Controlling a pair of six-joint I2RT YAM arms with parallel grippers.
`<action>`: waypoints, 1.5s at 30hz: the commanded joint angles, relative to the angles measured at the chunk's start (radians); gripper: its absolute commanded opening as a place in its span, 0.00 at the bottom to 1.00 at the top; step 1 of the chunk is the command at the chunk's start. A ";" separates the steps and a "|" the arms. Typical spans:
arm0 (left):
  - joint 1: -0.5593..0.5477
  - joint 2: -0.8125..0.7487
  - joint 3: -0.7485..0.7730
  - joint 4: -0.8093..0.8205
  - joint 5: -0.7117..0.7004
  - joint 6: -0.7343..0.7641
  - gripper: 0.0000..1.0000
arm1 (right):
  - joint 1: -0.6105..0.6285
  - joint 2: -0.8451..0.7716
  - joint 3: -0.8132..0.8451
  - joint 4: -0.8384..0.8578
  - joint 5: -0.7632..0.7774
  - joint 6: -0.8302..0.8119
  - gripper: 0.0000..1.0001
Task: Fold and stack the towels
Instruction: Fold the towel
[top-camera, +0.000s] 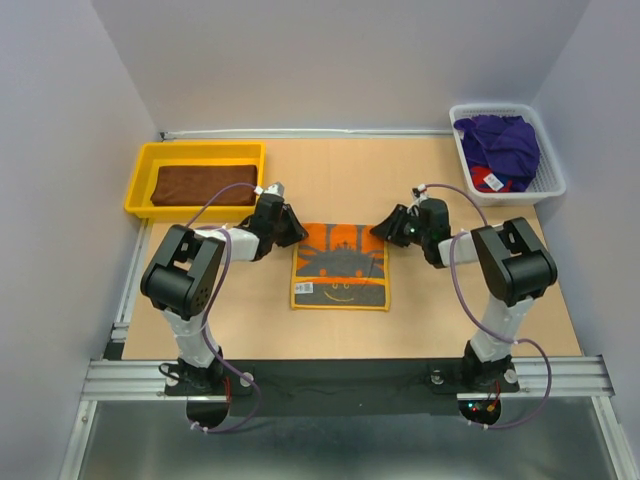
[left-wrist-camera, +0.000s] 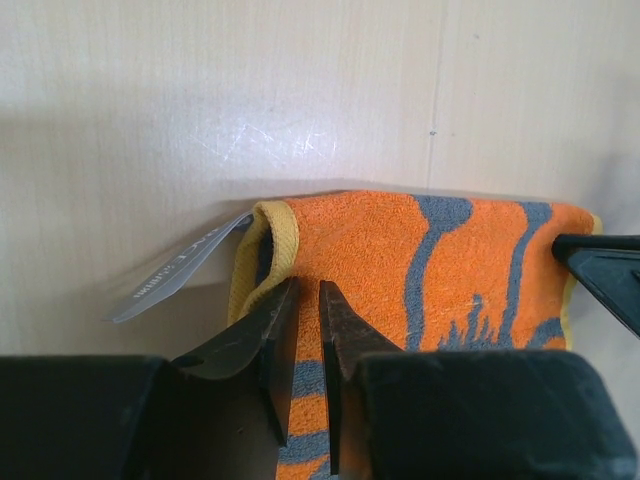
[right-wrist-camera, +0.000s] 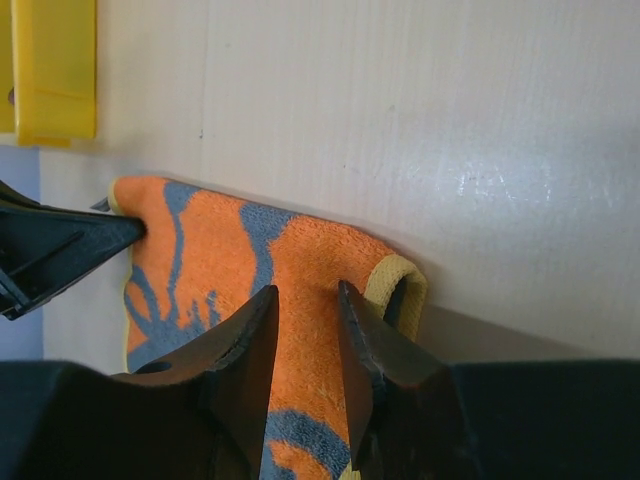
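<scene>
**Top view.**
- Item 1: folded dark brown terry towel (top-camera: 203, 184), in the yellow plastic tray (top-camera: 142, 185) at 10 o'clock. Judged done.
- Items 2–3: deep purple towel (top-camera: 500, 140) and red towel (top-camera: 487, 181), crumpled together in the white mesh basket (top-camera: 553, 172) at 2 o'clock. Not yet started.
- Item 4: orange towel with dark print and yellow border (top-camera: 340, 272), lying flat at the centre of the pale wooden counter (top-camera: 450, 320). The left pincer (top-camera: 293, 226) is at its 11 o'clock corner and the right pincer (top-camera: 383, 228) at its 1 o'clock corner. Judged in hand, with roughly a quarter of the job complete.

**Left wrist view.** The left pincer (left-wrist-camera: 306, 290) is slightly open at the orange towel's far edge, with a strip of pile between the narrow jaws. The yellow border curls over at the corner. A grey label (left-wrist-camera: 175, 275) juts out at 9 o'clock.

**Right wrist view.** The right pincer (right-wrist-camera: 307, 295) straddles the same edge beside the rolled yellow corner. Its jaws stand wider, and I cannot tell whether they bite.
</scene>
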 joint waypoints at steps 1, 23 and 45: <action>0.004 -0.038 -0.024 -0.032 -0.016 0.015 0.27 | -0.025 -0.051 -0.019 0.014 0.060 -0.067 0.37; 0.003 -0.184 0.401 -0.649 -0.196 0.564 0.99 | -0.025 0.018 0.539 -0.917 -0.056 -0.878 0.55; 0.003 -0.196 0.369 -0.598 -0.161 0.655 0.98 | 0.021 0.213 0.717 -1.088 -0.085 -1.045 0.47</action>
